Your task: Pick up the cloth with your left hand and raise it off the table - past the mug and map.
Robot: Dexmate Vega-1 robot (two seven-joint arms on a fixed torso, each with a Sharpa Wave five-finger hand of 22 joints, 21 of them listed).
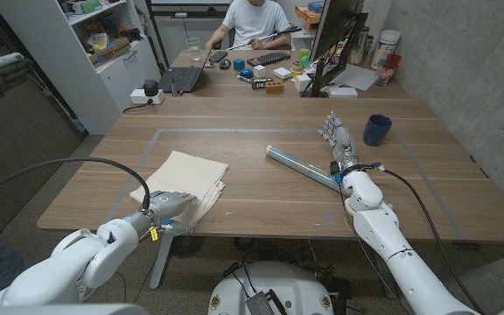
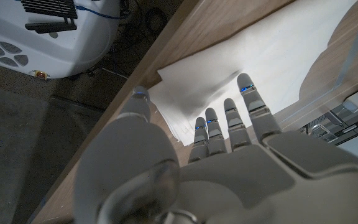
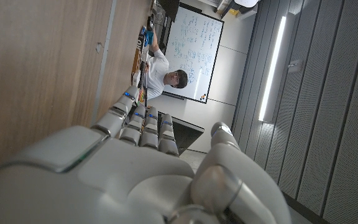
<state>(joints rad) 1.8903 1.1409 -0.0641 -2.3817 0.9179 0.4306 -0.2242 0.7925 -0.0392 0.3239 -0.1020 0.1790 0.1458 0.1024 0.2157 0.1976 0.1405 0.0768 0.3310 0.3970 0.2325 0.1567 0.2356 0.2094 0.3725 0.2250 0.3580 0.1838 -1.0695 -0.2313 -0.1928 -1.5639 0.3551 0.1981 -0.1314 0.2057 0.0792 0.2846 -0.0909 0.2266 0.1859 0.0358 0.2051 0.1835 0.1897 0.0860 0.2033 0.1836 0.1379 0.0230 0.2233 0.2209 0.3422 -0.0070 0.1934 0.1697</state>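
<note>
Left hand sat at the near table edge on the near corner of the cloth; in the left wrist view its fingers lay stretched out along the top of the folded cream fabric with the thumb at the table's lip beside that corner, and whether any fabric was actually pinched could not be told. The cloth lay flat on the table, its near corner right at the edge under the hand, the rest running away from the hand toward the table's middle. Beyond the cloth's far edge, bare wood ran well away from the left hand. Toward the right hand, a long folded map lay slantwise, well apart from the cloth, with bare wood between. Right hand stood on its edge past the map's far side, fingers extended and close together, holding nothing. Just beyond that hand, toward the right edge of the table, stood a dark blue mug, upright; its inside could not be seen. Farther still, past the table's far edge, a person sat at a second desk cluttered with a laptop and a keyboard.
</note>
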